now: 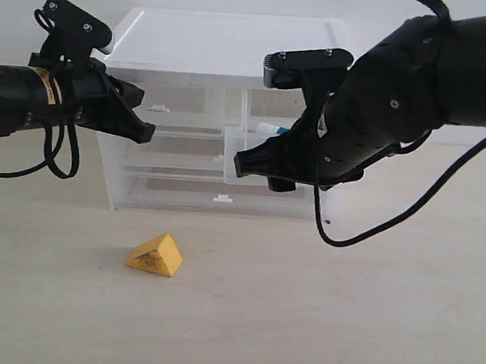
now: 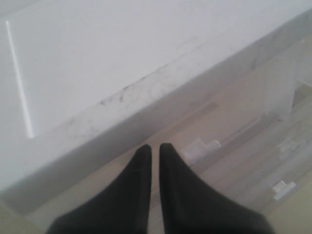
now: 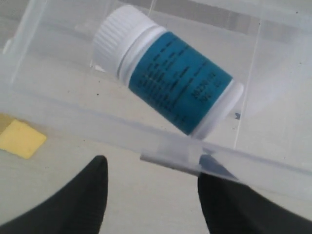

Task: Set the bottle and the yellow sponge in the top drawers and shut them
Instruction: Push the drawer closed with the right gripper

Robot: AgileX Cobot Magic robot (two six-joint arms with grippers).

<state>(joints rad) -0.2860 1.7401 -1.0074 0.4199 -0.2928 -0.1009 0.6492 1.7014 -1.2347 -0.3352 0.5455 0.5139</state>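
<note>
The bottle [image 3: 168,80], white with a teal label, lies on its side inside the pulled-out right top drawer [image 3: 58,105]; in the exterior view only its cap end [image 1: 269,130] shows. My right gripper [image 3: 153,165] is open at that drawer's front wall, its fingers on either side of the little handle [image 3: 170,155]. It holds nothing. The yellow sponge [image 1: 156,255] lies on the table in front of the cabinet. My left gripper [image 1: 148,131] is shut and empty, its tips close to the front of the left top drawer [image 1: 169,99], which is pushed in.
The translucent cabinet [image 1: 230,40] stands at the back of the table against a white wall. Below the top drawers are two full-width drawers with small handles [image 1: 221,199]. The left wrist view looks down over the cabinet's white top [image 2: 97,63].
</note>
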